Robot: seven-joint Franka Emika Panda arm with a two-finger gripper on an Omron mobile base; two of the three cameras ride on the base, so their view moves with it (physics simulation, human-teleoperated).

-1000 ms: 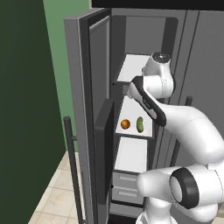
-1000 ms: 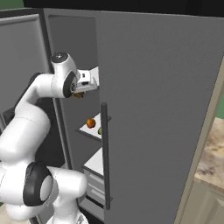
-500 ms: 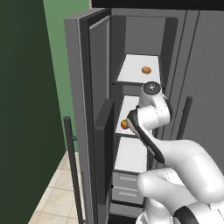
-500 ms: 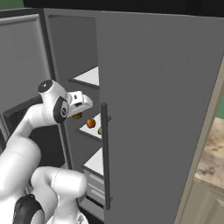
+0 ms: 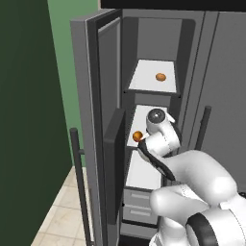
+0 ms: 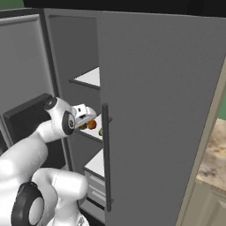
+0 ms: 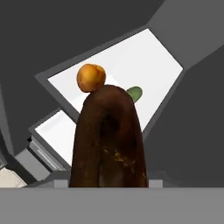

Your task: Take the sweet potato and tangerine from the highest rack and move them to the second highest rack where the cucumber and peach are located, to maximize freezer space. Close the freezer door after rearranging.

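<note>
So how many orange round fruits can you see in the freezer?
2. The tangerine sits alone on the highest rack. The peach is on the second highest rack, beside the cucumber. The arm may hide others.

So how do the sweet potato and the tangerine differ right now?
The sweet potato is dark brown and elongated; the tangerine is a small pale orange ball. The sweet potato is off the shelves, held up close in front of the hand camera and aimed at the second highest rack, where the peach and cucumber sit; the tangerine lies alone on the highest rack. Only the sweet potato is meant for the second rack.
</note>
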